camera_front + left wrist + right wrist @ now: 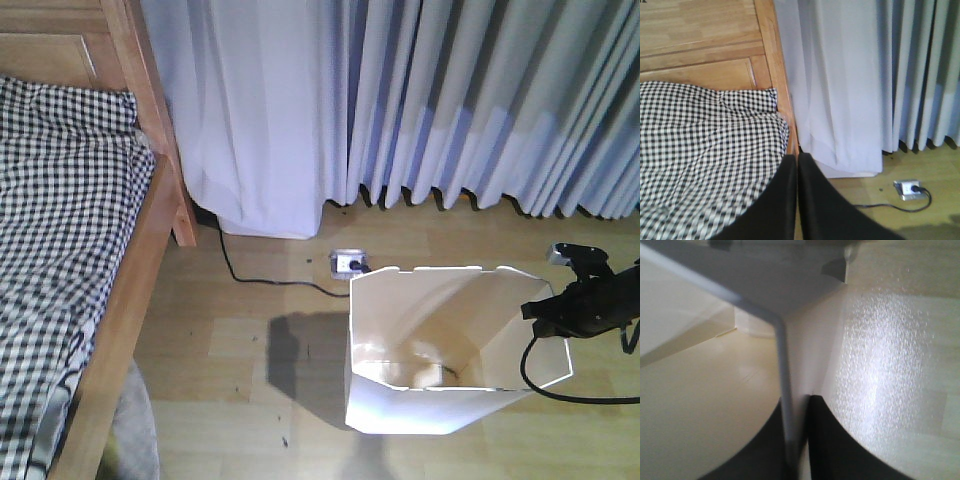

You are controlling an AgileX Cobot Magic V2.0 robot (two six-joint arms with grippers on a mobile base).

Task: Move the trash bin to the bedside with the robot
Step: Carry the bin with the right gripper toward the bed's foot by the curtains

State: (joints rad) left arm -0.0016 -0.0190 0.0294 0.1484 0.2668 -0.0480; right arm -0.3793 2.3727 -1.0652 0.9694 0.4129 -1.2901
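One right tool [545, 308] grasps one trash bin [400, 400] by its right rim; one left tool [797, 160] is clenched empty; one bedside [130, 290] lies left.

L tool [797, 162], R tool [798, 407] closed.

On the pale plank floor [240, 420]: tall white plastic bin [400, 412], grey socket box [349, 263], black cable [268, 282], light-brown bed frame [148, 235]

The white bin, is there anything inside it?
The trash bin isn't empty: something whitish and a small dark brown thing lie at the bottom. Its near wall hides part of the bottom. The right hand pinches its rim.
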